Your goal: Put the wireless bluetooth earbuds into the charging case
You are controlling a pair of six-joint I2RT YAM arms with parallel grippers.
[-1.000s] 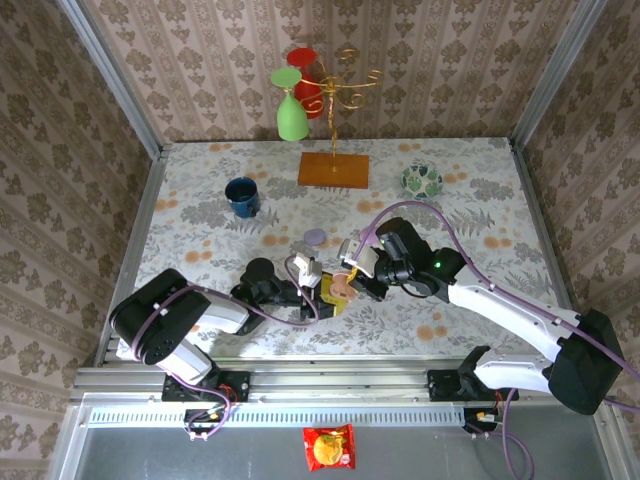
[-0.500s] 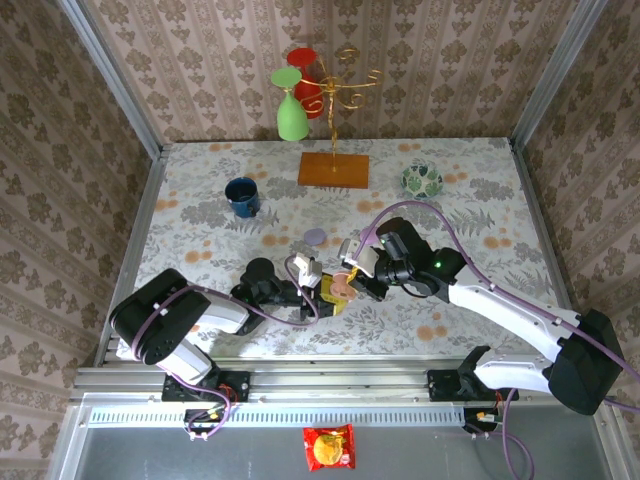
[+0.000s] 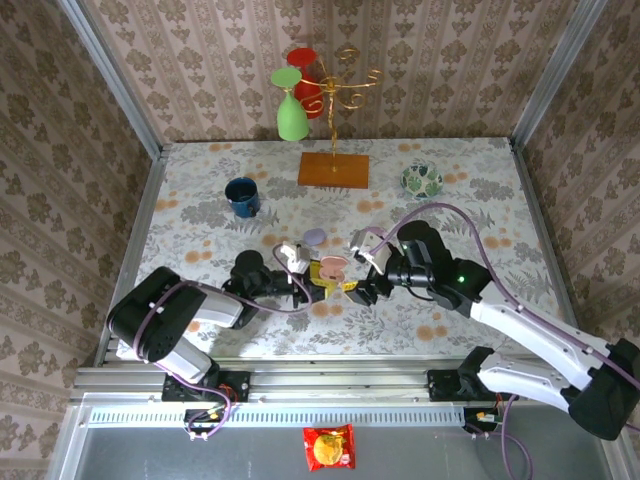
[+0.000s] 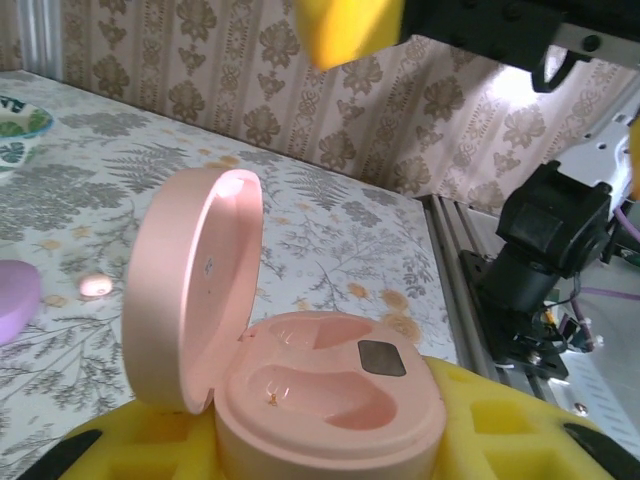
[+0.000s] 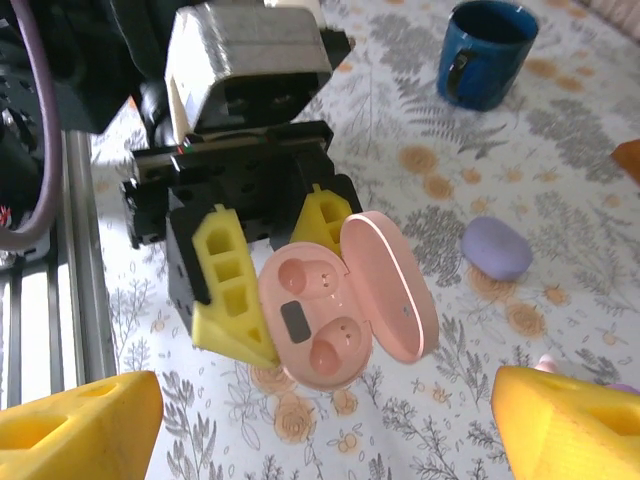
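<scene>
Over the floral-printed table [image 3: 480, 200], your left gripper [image 5: 285, 280] is clamped on the pale pink oval plastic charging case [image 5: 320, 320], whose lid is hinged open and whose base is sunk between yellow foam fingers [image 5: 225, 290]. Your right gripper [image 5: 325, 425] is spread wide and holds nothing, its tips cropped at the frame corners. You can see that the sockets are empty. A half-cropped lilac egg-shaped case [image 4: 15, 300] lies just beside one tiny pale pink bead-like earbud [image 4: 95, 287].

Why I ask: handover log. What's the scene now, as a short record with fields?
charging case: pink, lid open, both wells look empty
left gripper: shut on charging case
right gripper: open, near the case, holding nothing
earbud: small pink piece, apparently one, loose on table beside lilac case
blue mug: upright, farther back
</scene>
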